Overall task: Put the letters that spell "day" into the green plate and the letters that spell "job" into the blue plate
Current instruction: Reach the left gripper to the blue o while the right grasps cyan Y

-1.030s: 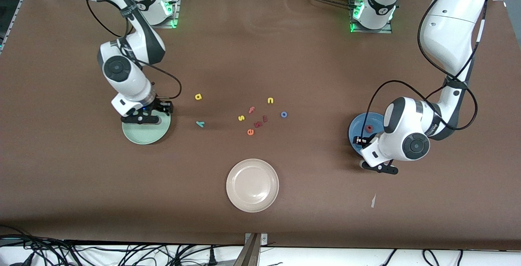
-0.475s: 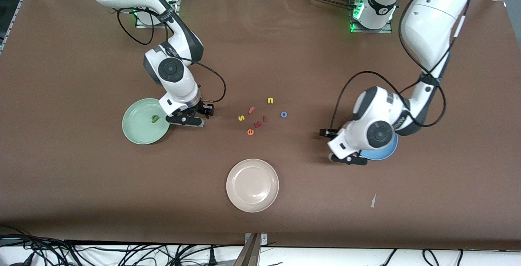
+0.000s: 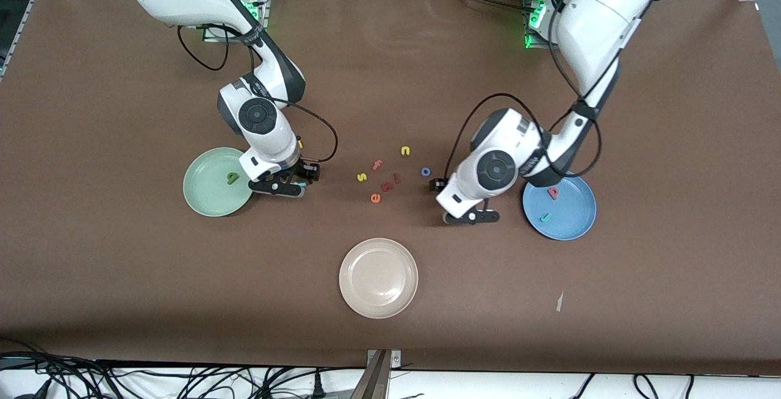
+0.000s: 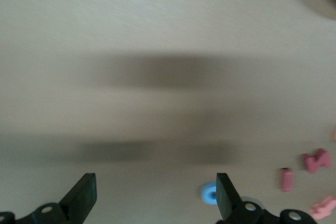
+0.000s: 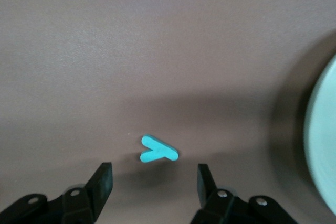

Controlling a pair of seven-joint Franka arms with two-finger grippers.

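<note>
The green plate [image 3: 207,194] holds the dark green d [image 3: 232,177]. Beside it, my right gripper [image 3: 291,180] [image 5: 154,167] hangs open just above the table. The light blue y [image 5: 159,151] lies just ahead of its fingertips. The yellow a [image 3: 299,143] peeks out next to the right wrist. The blue plate [image 3: 573,216] holds the pinkish-red b [image 3: 553,192] and the teal j [image 3: 546,217]. My left gripper [image 3: 456,201] [image 4: 155,179] is open and empty over the table between that plate and the blue o [image 3: 425,171] [image 4: 210,195], which lies by one fingertip.
Loose letters lie mid-table: yellow s [image 3: 362,177], pinkish-red f [image 3: 377,165], yellow n [image 3: 405,150], two dark red letters [image 3: 391,182] and orange e [image 3: 375,198]. A cream-white plate [image 3: 378,277] sits nearer the front camera. A white scrap [image 3: 559,301] lies near the front edge.
The left gripper opened over the blue plate, left the j there and swung toward the o. The right gripper left the green plate, with the d in it, and came over the y.
</note>
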